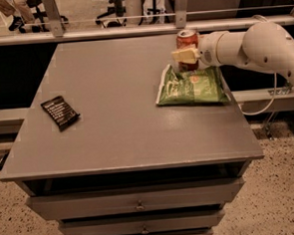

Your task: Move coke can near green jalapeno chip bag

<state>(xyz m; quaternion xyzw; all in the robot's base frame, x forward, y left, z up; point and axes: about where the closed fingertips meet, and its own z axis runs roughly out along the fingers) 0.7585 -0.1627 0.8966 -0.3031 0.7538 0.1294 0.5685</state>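
Note:
The red coke can (187,38) with a silver top stands upright at the far right of the grey table (117,121), right behind the far edge of the green jalapeno chip bag (192,86). The bag lies flat, with a white left edge and a round orange logo. My gripper (186,55) reaches in from the right on a white arm (252,47) and is opening around the coke can; a pale finger (184,54) crosses the can's lower half. The can's base is hidden behind the finger and the bag.
A small black rectangular packet (60,112) lies near the table's left edge. A metal rail (107,33) runs behind the table. Drawers (137,202) sit under the front edge. A cable hangs to the right of the table.

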